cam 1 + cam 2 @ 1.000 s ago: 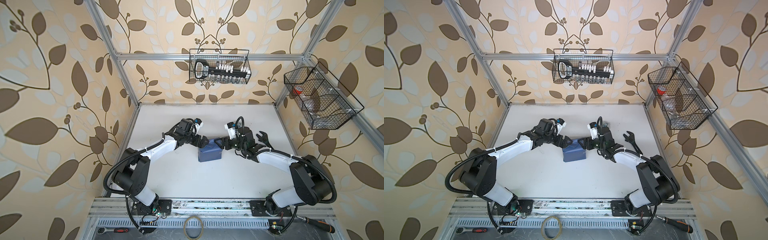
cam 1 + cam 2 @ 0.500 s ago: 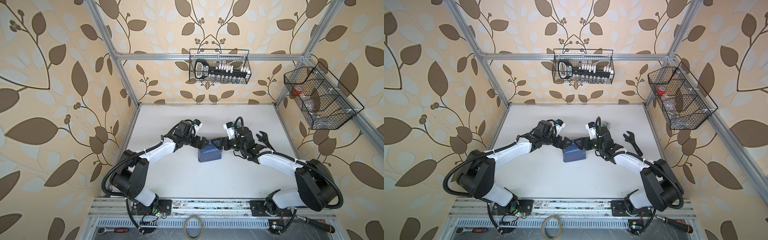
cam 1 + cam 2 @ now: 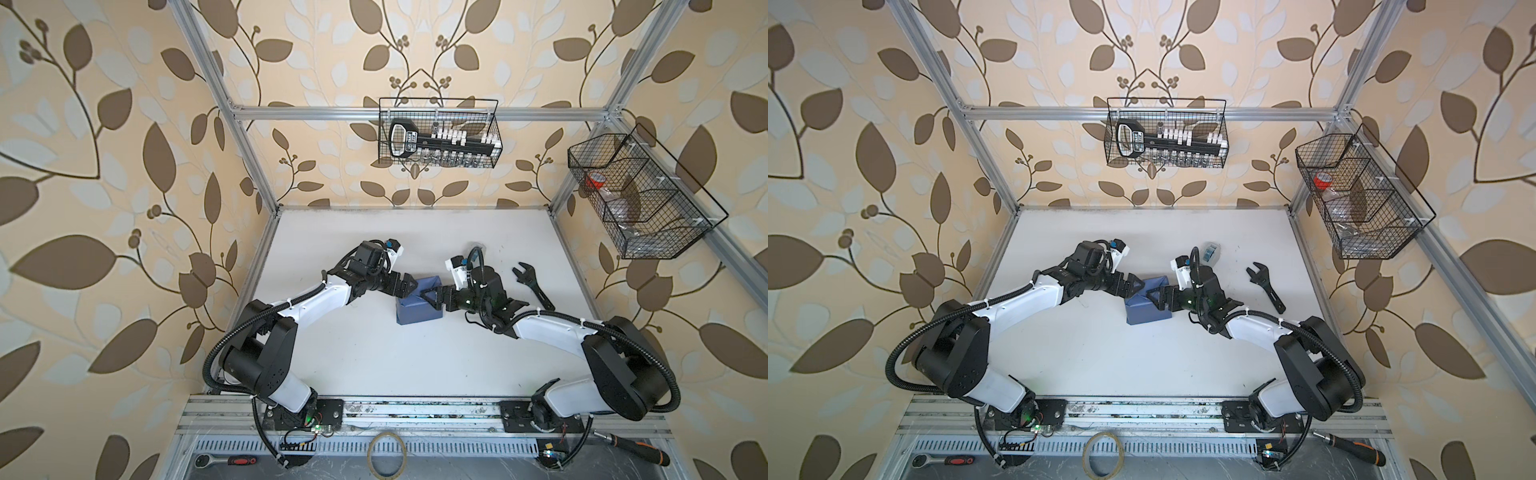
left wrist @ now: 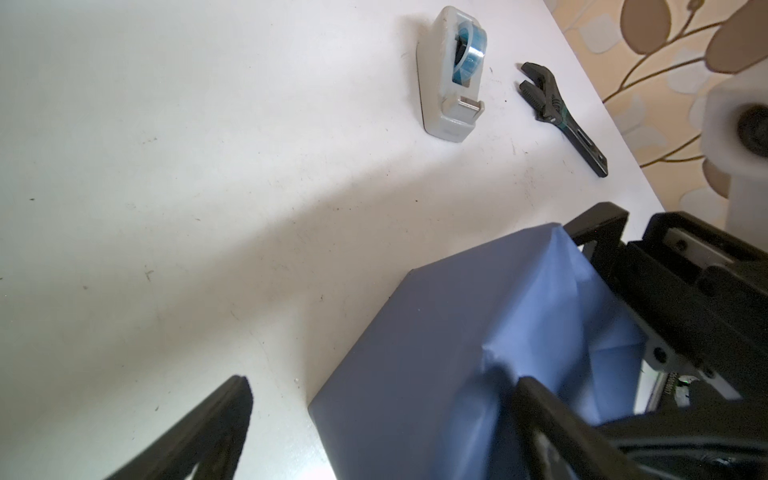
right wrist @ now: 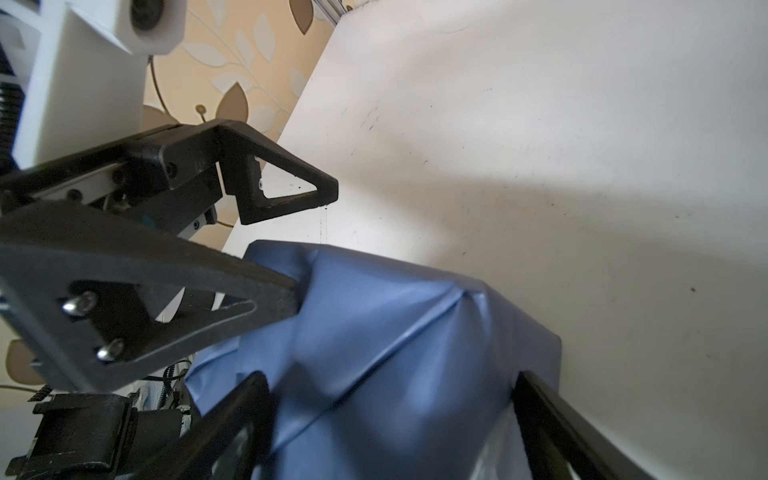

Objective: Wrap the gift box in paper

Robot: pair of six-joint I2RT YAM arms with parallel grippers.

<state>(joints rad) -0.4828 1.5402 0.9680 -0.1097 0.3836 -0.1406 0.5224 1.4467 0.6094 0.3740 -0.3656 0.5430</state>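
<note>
The paper [image 3: 415, 314] [image 3: 1148, 314], slate-blue side out, is folded round the gift box in the middle of the white table; the gift box itself is hidden under it. My left gripper [image 3: 409, 289] [image 4: 384, 415] is open at the parcel's left top edge. One of its fingers [image 5: 286, 291] rests on the creased paper [image 5: 395, 332], the other hangs over bare table. My right gripper [image 3: 430, 299] [image 5: 390, 399] comes in from the right, also open. Its wide jaws straddle the parcel's folded end. The paper [image 4: 415, 353] is crumpled there.
A clear tape dispenser [image 4: 451, 70] [image 3: 1210, 251] stands behind the right wrist. A black wrench [image 3: 534, 286] [image 4: 561, 116] lies near the table's right edge. Wire baskets [image 3: 438, 137] hang on the back and right walls. Tools lie below the front rail.
My right gripper's jaws have widened and it has edged toward the front over the parcel's end. The raised paper flap has settled. The left arm has hardly moved.
</note>
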